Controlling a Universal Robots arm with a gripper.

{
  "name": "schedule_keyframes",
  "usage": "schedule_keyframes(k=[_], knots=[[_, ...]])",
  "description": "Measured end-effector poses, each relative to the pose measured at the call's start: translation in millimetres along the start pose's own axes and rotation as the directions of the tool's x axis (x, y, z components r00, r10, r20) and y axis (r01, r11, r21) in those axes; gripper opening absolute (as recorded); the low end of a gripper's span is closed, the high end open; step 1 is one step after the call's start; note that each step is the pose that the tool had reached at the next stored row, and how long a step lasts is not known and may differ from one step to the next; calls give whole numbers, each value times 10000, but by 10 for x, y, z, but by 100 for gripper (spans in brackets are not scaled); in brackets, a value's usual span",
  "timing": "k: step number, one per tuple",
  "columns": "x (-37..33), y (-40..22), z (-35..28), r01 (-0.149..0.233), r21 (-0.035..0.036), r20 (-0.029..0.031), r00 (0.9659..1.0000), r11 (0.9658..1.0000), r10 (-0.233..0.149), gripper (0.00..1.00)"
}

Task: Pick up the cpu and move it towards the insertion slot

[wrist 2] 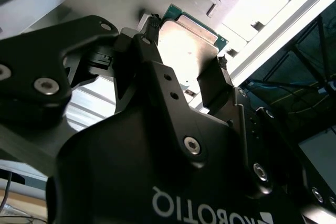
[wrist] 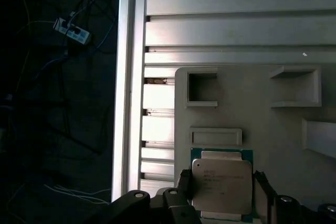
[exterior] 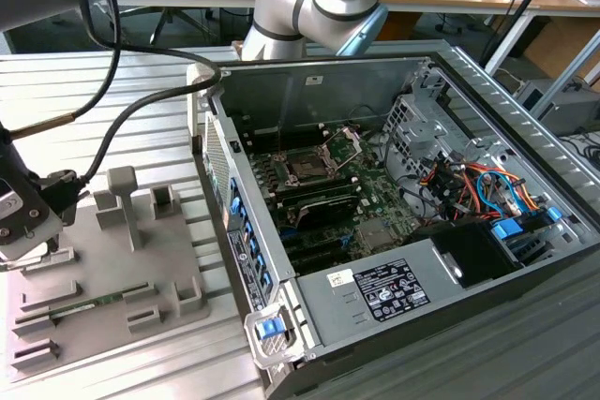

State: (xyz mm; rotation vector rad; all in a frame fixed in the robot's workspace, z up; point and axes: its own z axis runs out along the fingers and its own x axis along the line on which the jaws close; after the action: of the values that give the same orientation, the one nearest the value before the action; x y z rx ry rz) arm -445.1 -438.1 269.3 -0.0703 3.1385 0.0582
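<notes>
The cpu [wrist: 221, 186], a flat square chip with a silvery top and a green rim, sits between my gripper's [wrist: 221, 178] two black fingers, which press on its opposite edges. In the second wrist view the cpu [wrist 2: 190, 43] shows its bright metal face, with the gripper [wrist 2: 184, 53] shut around it just above the grey fixture plate. In the exterior view my gripper [exterior: 28, 245] hangs over the far left edge of the grey fixture plate [exterior: 103, 278]. The insertion slot [exterior: 306, 168], a dark square socket with its metal bracket raised, lies inside the open computer case, well off to the exterior view's right.
The open computer case [exterior: 394, 213] holds long black memory slots, a square heatsink [exterior: 382, 234], coloured cables and a power supply. A green memory stick [exterior: 89, 306] lies on the fixture plate among raised grey blocks. The ribbed metal table's edge [wrist: 126, 103] is close by.
</notes>
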Motion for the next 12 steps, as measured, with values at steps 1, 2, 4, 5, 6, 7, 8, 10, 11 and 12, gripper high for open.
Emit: schedule_keyframes(k=[1,2,4,5,6,7,8,10,11,12], knots=[[0,0,-13,0,1,0,10000,10000,0,55],[0,1,-21,-1,0,0,10000,10000,1,55],[0,2,-42,0,0,0,10000,10000,0,55],[0,2,-55,0,0,0,10000,10000,0,55],[0,3,-69,-1,0,-1,10000,10000,1,55],[0,3,-79,0,0,0,10000,10000,0,55],[0,3,-88,-1,1,0,10000,10000,1,55],[0,4,-100,0,0,0,10000,10000,0,55],[0,4,-105,-1,0,0,10000,10000,1,55],[0,4,-111,0,1,-1,10000,10000,0,55]])
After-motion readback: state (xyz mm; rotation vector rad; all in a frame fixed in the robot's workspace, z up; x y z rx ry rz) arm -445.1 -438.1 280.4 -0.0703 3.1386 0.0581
